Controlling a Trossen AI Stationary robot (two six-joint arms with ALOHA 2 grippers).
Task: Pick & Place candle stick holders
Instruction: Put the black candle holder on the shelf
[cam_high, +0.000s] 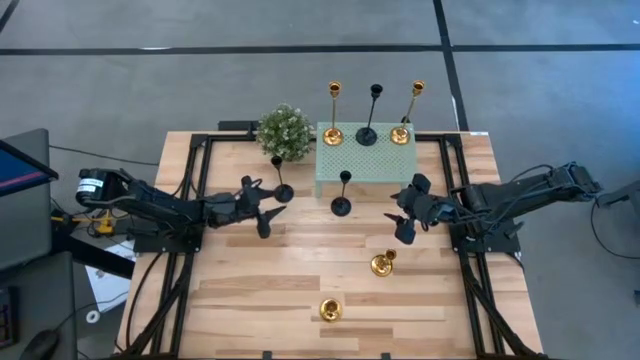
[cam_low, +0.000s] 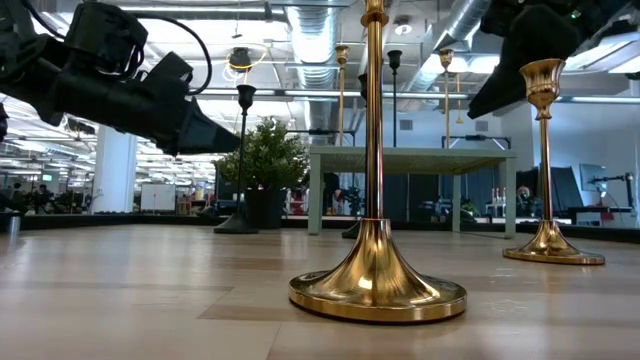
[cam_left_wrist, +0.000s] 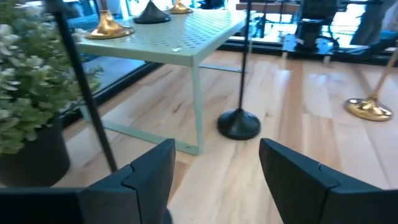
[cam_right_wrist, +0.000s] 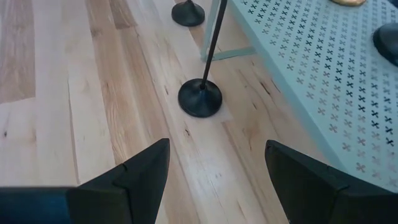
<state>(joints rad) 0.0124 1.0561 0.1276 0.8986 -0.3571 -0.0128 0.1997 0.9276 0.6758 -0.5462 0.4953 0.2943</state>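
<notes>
While both tools gape empty, the left tool (cam_high: 268, 205) hovers beside a black holder (cam_high: 281, 187); the right tool (cam_high: 404, 213) hangs above the bench (cam_high: 250, 290) near mid-bench.

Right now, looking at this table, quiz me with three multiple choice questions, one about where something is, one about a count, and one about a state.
1. Where does the plant stand?
A. beside the green stand's left end
B. on the green stand
C. at the table's near edge

2. How many holders stand on the green stand?
A. one
B. three
C. five

3. How is the left end effector?
A. shut on a black holder
B. open, holding nothing
C. shut on a gold holder

Answers:
1 A, the high view shows it on the wood by the stand.
2 B, two gold holders and one black.
3 B, the left wrist view shows its fingers apart and empty.
</notes>
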